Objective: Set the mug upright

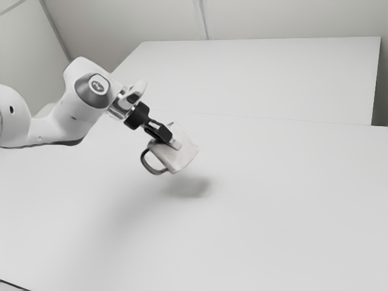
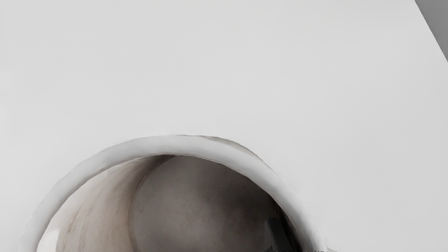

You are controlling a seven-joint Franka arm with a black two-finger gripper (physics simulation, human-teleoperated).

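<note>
Clearly, tilted mug [image 1: 184, 156] aloft, end effector [image 1: 172, 142] pinching its wall, wide table [image 1: 273, 212] below, table edge [image 2: 429, 32] well apart.

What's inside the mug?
Inside the mug I see its grayish-brown bottom and one of my dark fingers, close to the side. Whatever that finger covers, I can't see.
</note>
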